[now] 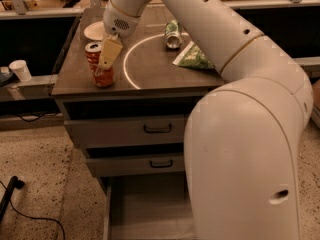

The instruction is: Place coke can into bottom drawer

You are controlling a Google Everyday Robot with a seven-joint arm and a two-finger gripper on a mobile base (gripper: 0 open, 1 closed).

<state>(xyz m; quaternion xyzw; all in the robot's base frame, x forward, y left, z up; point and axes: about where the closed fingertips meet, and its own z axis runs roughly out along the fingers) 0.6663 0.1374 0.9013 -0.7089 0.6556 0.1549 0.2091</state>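
Coke can (pixel 93 57) stands upright near the surface's (pixel 150 76) front-left edge. Hand (pixel 102 67) is right against it, grip can't tell. White dish (pixel 93 31), green can (pixel 173 34) and green bag (pixel 194 57) sit behind. Bottom drawer (pixel 145 209) is open, its right part hidden by the arm (pixel 240 149).

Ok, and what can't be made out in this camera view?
Bottom drawer: right side hidden by the robot arm, front cut off by the lower edge.
Coke can: label mostly covered by the gripper, which sits against it on the cabinet top; whether it grips cannot be told.
White plate: partly hidden behind the arm's wrist.
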